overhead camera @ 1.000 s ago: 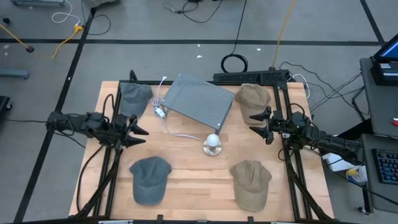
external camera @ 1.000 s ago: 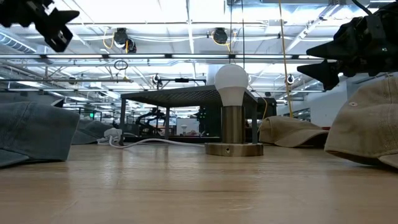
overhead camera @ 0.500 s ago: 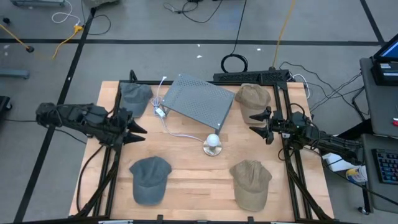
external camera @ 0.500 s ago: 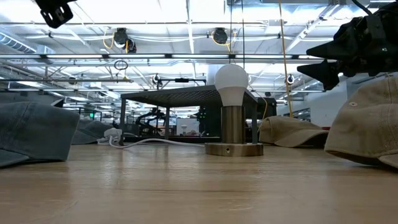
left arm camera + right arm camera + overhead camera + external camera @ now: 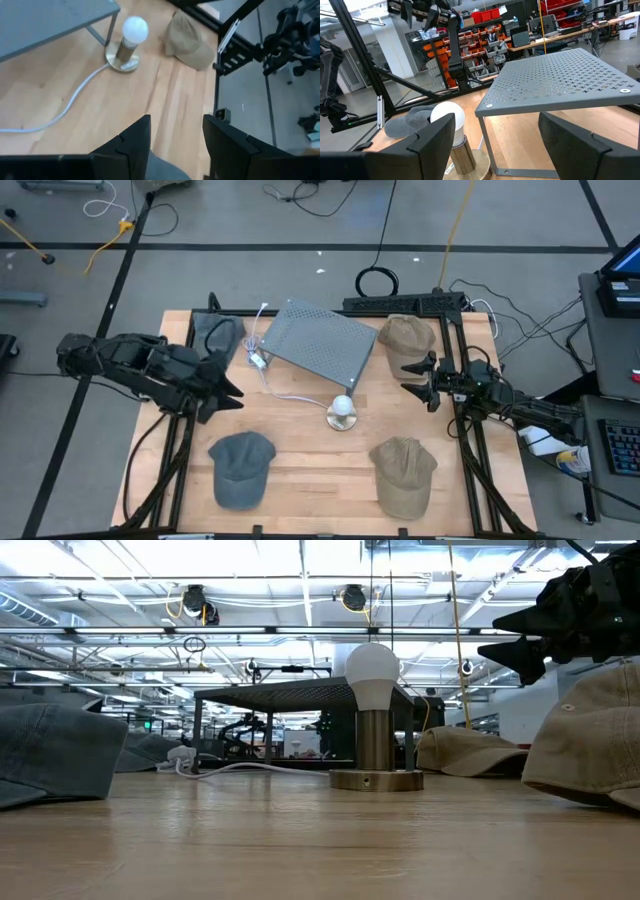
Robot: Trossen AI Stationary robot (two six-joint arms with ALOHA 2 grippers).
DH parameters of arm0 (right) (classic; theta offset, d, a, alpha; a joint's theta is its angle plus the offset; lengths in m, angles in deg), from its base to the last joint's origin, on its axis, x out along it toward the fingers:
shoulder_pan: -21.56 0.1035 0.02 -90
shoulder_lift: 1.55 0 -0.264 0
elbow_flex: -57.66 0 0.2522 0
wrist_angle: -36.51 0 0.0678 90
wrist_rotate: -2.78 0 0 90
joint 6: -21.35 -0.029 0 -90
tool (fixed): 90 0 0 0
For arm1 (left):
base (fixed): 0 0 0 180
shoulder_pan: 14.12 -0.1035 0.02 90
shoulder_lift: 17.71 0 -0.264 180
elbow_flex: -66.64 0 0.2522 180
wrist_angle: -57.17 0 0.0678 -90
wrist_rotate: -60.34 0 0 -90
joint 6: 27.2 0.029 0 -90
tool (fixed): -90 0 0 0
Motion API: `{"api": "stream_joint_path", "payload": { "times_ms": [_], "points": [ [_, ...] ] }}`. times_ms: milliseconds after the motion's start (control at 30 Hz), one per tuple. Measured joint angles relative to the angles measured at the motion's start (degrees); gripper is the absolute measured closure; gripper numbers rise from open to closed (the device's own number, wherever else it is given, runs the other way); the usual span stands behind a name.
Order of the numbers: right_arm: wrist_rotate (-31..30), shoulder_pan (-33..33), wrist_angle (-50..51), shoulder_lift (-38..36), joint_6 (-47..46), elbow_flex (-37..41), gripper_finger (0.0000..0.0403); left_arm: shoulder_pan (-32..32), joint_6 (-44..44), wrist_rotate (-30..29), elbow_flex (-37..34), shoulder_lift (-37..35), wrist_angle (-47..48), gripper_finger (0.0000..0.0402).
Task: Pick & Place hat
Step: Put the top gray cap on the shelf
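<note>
Left hand (image 5: 222, 387), fingers apart, above table, grey hat (image 5: 241, 467) just beside.

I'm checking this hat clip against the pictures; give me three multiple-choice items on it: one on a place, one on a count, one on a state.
1. Where does the lamp stand?
A. Near the table's middle, beside the perforated grey shelf
B. On the shelf
C. On a hat

2. How many hats lie on the table?
A. Two
B. Three
C. Four

3. What is the right gripper doing?
A. Clamping a tan hat
B. Hovering open, holding nothing
C. Pressing the lamp

Key: 1 A, the high view shows it on the wood by the shelf's corner. 2 C, two grey, two tan. 3 B, its fingers stand apart and bare in the right wrist view.
</note>
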Motion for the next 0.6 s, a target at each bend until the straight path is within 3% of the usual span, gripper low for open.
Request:
{"api": "stream_joint_path", "payload": {
  "times_ms": [600],
  "points": [
    [0.00, 0.01, -0.02, 0.00, 0.00, -0.01, 0.0124, 1.07, -4.86, 8.70, 25.58, 21.47, 24.35, 0.0220]
  ]
}}
